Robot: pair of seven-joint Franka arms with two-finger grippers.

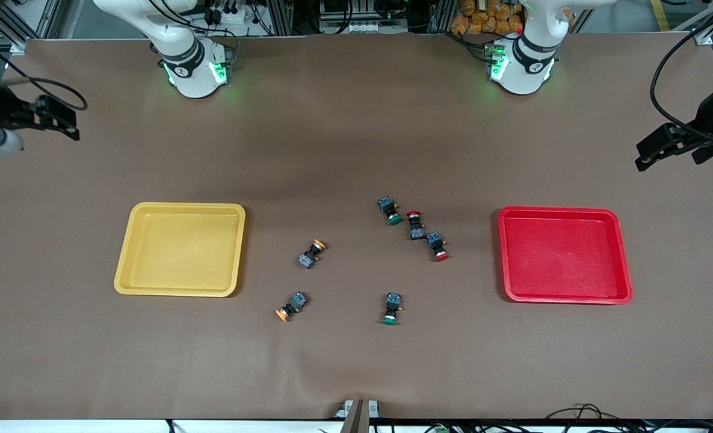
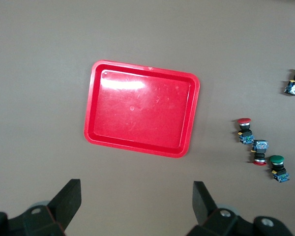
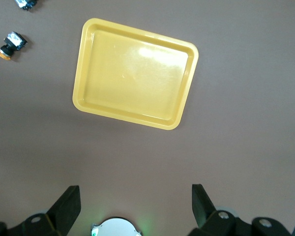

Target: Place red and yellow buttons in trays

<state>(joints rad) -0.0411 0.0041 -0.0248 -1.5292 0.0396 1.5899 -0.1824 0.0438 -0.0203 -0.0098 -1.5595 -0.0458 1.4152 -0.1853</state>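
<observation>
Brown table cover (image 1: 344,138) fills nearly the whole front view, matte, w/ faint creases toward the front-camera edge. Lighting even from above; a broad soft shadow band runs across the middle of the table. Green glow (image 1: 236,99) spills onto the cover at two spots along the top edge. Above that edge: aluminium frame rails (image 1: 37,24), bundles of black cables (image 1: 242,15), a pile of orange-brown items (image 1: 485,18). Grey floor w/ a yellow stripe (image 1: 660,13) at the top corner. White strip (image 1: 61,426) along the bottom edge, more cables (image 1: 579,415) there, plus a small metal bracket (image 1: 356,412) mid-edge.
</observation>
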